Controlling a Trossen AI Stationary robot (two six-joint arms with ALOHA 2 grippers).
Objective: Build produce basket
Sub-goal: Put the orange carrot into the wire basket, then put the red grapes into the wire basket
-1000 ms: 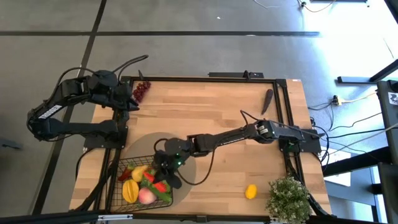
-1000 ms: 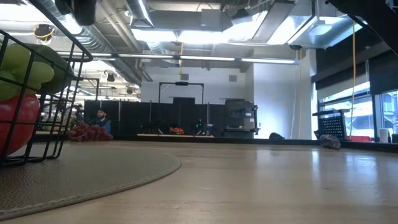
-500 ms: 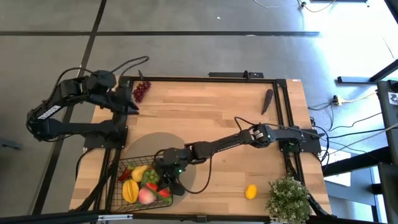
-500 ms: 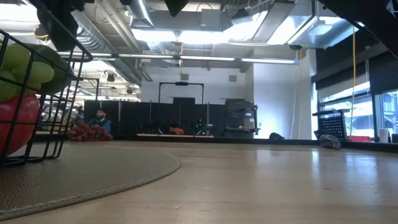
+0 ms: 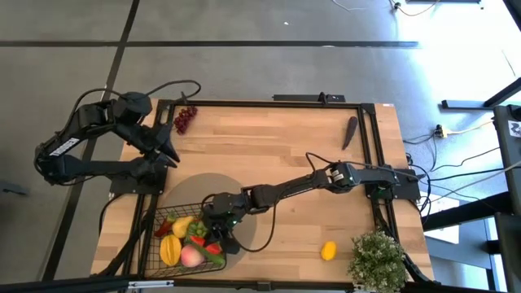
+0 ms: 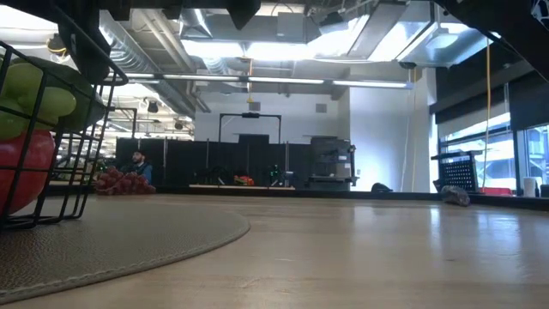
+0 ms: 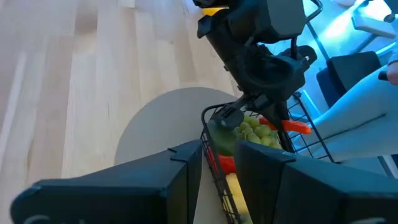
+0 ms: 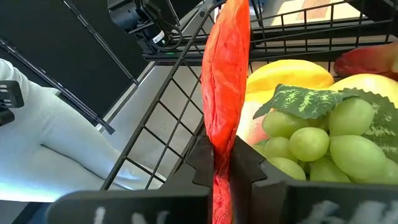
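Observation:
The black wire basket (image 5: 155, 244) sits at the table's near left on a round tan mat (image 5: 213, 191), holding green grapes (image 8: 323, 143), yellow fruits (image 5: 171, 248), a pink peach (image 5: 192, 257) and a red fruit (image 6: 21, 172). My right gripper (image 5: 221, 242) reaches in over the basket's right side, shut on a red chili (image 8: 227, 74). My left gripper (image 5: 169, 155) hangs part open beyond the mat, near the left edge, touching nothing. Purple grapes (image 5: 185, 120) lie at the far left corner, an eggplant (image 5: 350, 130) far right, a lemon (image 5: 328, 250) near right. My right gripper pinches the red chili between its two fingers (image 8: 249, 163), on the part of it beside the fingertips (image 8: 222, 140). The chili runs lengthways out past the fingertips, along the fingers, above the grapes and yellow fruit. Whether its far end (image 8: 235, 15) touches the basket's wire, I cannot tell.
A bushy potted plant (image 5: 378, 259) stands at the near right corner. The right arm stretches low across the table's middle from the right edge. Bare wood lies across the far half between the purple grapes and the eggplant. A person sits far back in the room (image 6: 137, 163).
My left gripper has drawn away from the purple grapes toward the table's near edge and turned to point at the mat, holding nothing. My right gripper has shifted slightly toward the near edge over the basket, still shut on the chili.

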